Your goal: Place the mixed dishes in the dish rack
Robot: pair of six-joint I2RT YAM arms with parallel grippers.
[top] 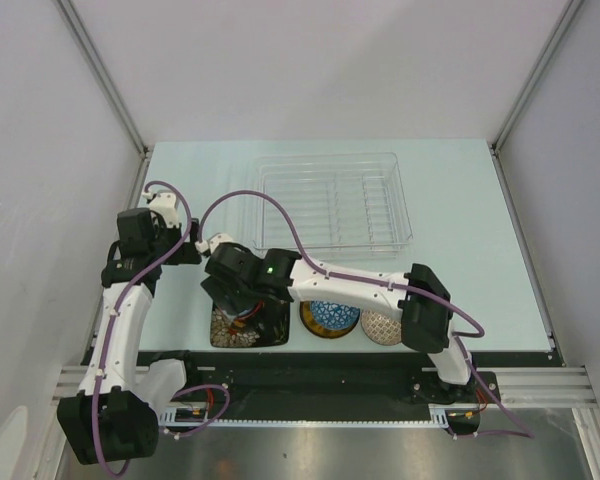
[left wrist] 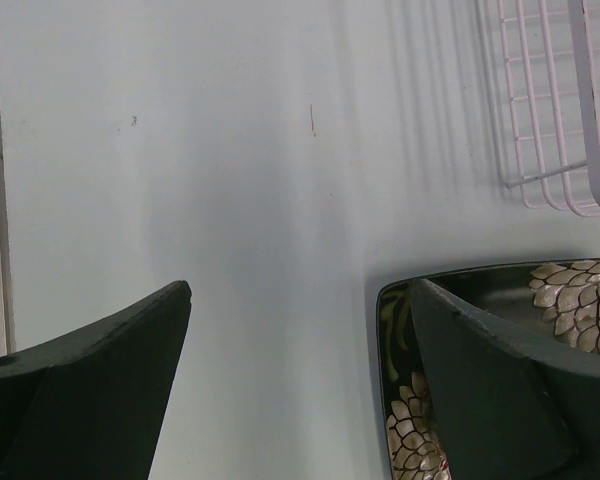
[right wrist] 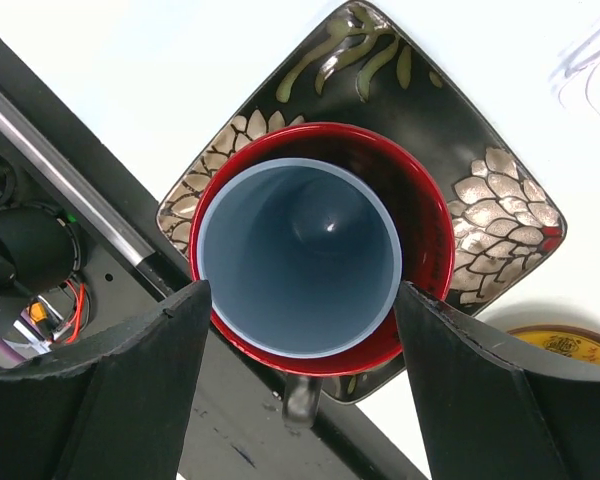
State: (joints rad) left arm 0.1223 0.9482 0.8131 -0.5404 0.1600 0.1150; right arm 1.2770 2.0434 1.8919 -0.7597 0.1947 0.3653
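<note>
Evidently picking up: right claw (right wrist: 302,290), spread apart, brackets the pale blue cup (right wrist: 298,260) nested in the dark red-lined mug (right wrist: 432,250); next, descend and close. Left claw (left wrist: 302,288) also apart.

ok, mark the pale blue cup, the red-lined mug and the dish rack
pale blue cup (right wrist: 300,255): right wrist view, inside bottom.
red-lined mug (right wrist: 427,250): right wrist view, red inner wall.
dish rack (top: 332,208): top view, ribbed floor.

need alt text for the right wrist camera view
A pale blue cup sits nested inside a red-lined dark mug, both on a black square floral plate. Seen from above, the dark fingers of the right gripper stand open on either side of the stack.
</note>
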